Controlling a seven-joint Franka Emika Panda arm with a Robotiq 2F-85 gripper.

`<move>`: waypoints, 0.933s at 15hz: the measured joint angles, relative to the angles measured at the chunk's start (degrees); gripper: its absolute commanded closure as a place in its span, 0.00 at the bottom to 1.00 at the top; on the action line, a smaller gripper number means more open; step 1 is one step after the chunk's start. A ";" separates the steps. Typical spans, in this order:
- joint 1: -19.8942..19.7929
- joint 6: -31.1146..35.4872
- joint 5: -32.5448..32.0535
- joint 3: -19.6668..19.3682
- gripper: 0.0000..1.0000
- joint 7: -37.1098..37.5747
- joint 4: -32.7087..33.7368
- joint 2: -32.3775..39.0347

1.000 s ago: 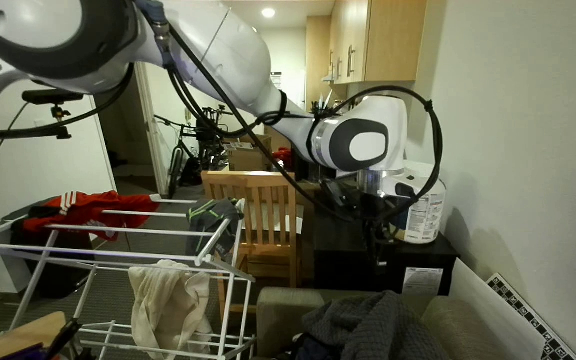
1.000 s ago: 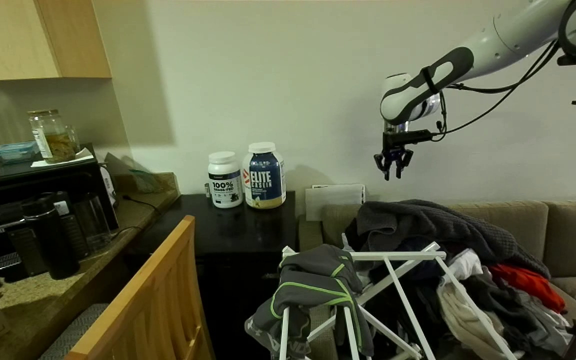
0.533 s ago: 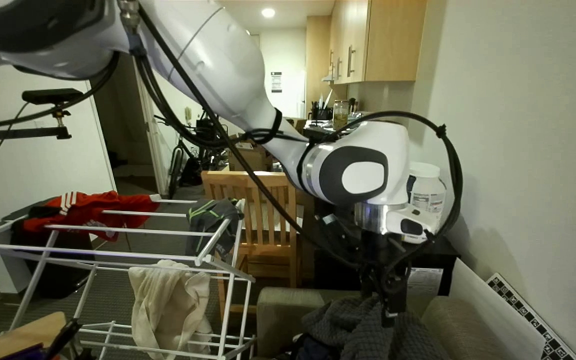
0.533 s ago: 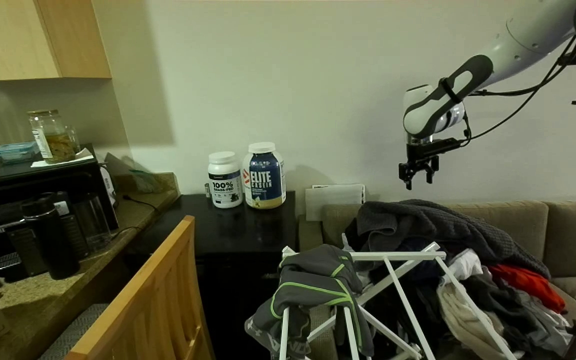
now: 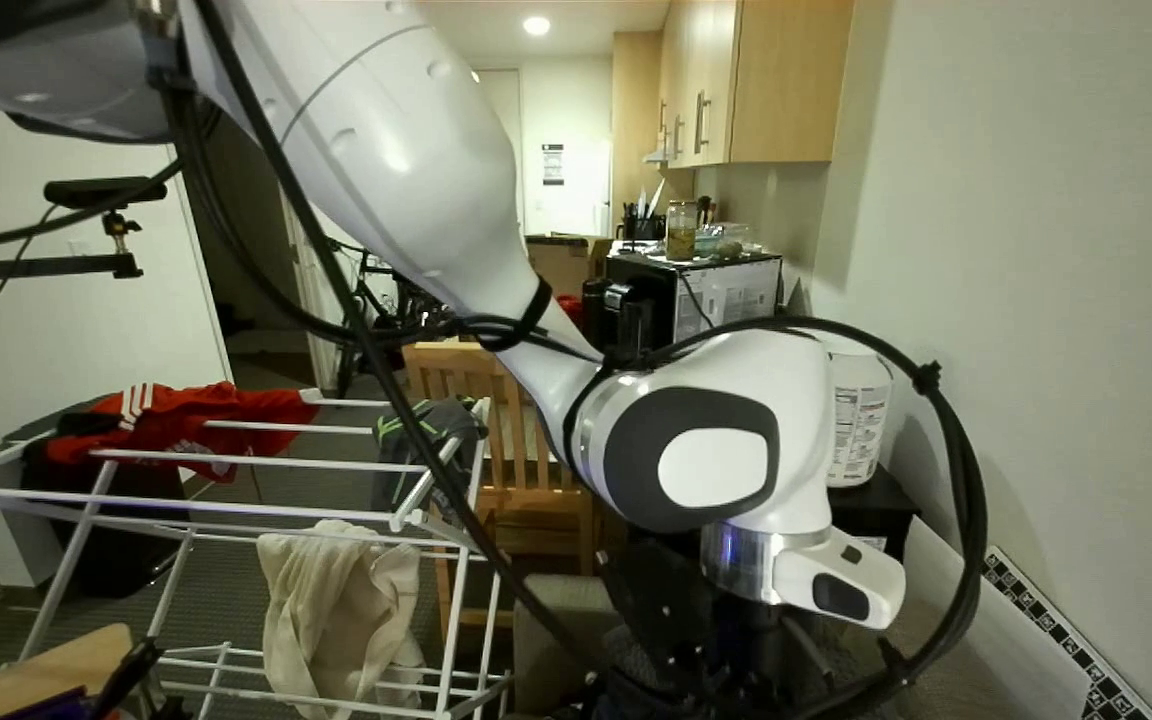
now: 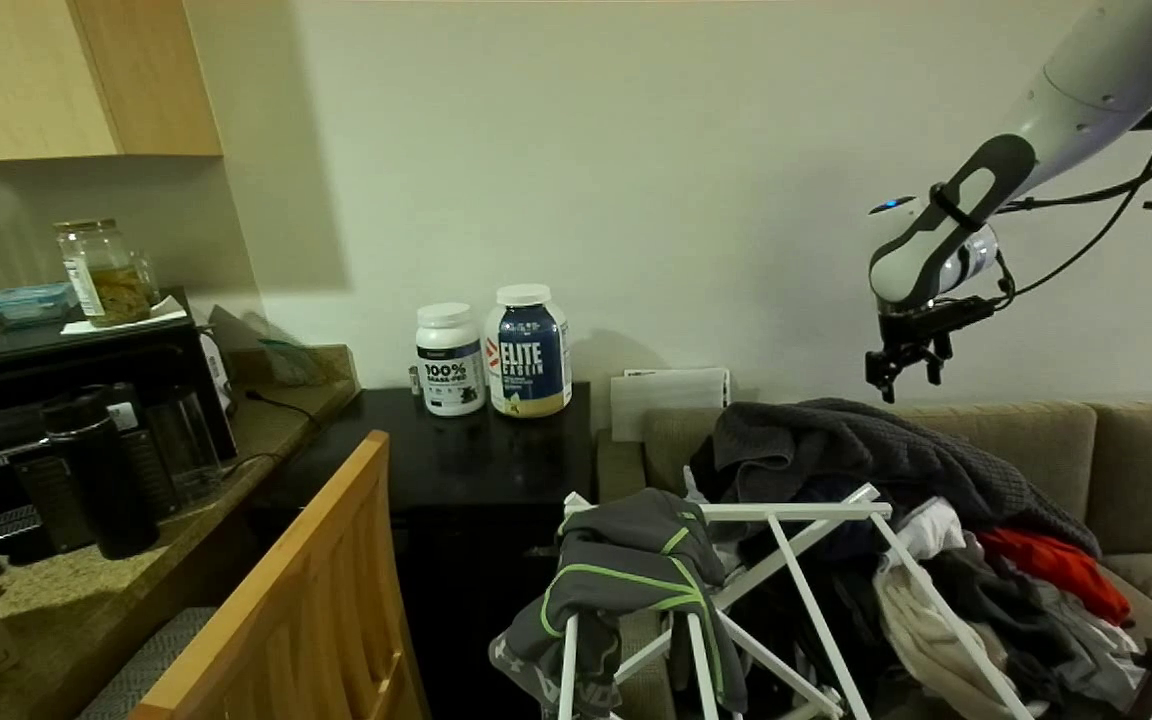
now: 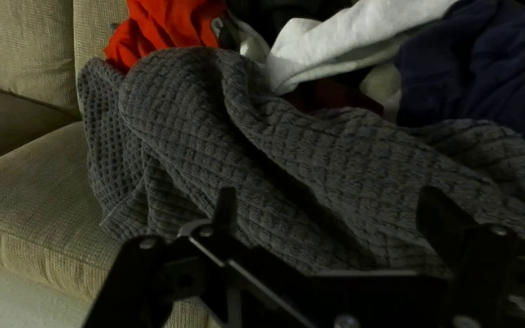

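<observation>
Past the tabletop (image 6: 496,470) edge, our gripper (image 7: 327,198) gapes empty over the blanket (image 7: 349,155); dipping low, we could snag folds.

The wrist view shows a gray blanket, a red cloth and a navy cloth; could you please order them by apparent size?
1. Gray blanket, by far
2. Navy cloth, upper right
3. Red cloth, upper left

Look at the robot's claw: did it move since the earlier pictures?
Yes: in an exterior view, the gripper has moved toward the picture's right and slightly down, farther from the blue-labelled tub, which stayed put.
</observation>
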 measured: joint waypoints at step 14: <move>-5.55 24.38 -1.65 -3.07 0.00 -3.86 -11.46 3.90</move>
